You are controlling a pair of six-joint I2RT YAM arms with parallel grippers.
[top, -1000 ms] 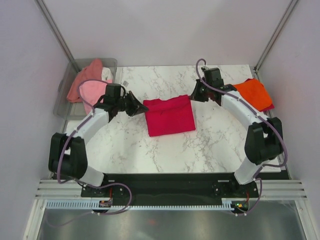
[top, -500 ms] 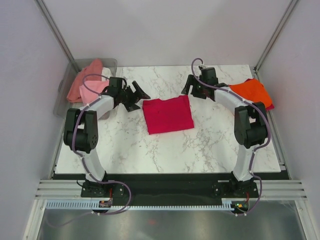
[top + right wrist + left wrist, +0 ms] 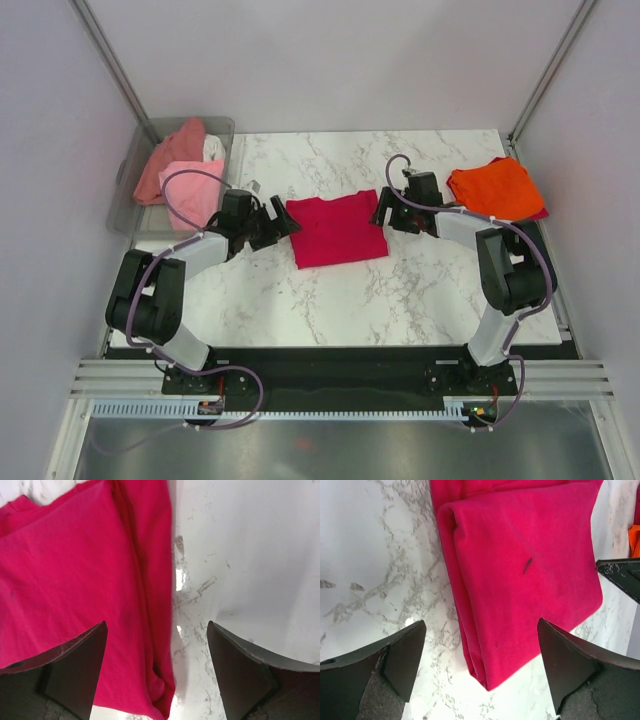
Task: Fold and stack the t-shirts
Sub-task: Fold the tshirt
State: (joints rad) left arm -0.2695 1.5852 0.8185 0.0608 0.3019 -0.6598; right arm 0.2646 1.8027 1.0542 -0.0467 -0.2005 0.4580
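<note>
You've got the crimson t-shirt [image 3: 337, 231] lying flat in the middle of the desk [image 3: 400, 290], folded down to a tidy rectangle, its doubled edges showing thick and layered in both wrist views. Your left claw [image 3: 282, 222] sits low just off the shirt's left edge, fingers spread wide and gripping nothing. Your right claw [image 3: 382, 216] mirrors it at the right edge, also spread and empty. So this fold looks finished, or close to it (one corner at the near edge bulges a little, nothing serious). Over at the far right corner of the desk the orange t-shirt [image 3: 497, 187] rests as a compact folded pad, well apart from the crimson one, and that reads as the start of your stack. What's left, by my reckoning: the crimson shirt has not yet gone onto the orange one. The grey bin [image 3: 125, 195] off the desk's far left corner holds a light pink tee [image 3: 190, 185], a salmon tee [image 3: 170, 155] and a white tee [image 3: 213, 148], all of them crumpled and unfolded. Call it under halfway.
</note>
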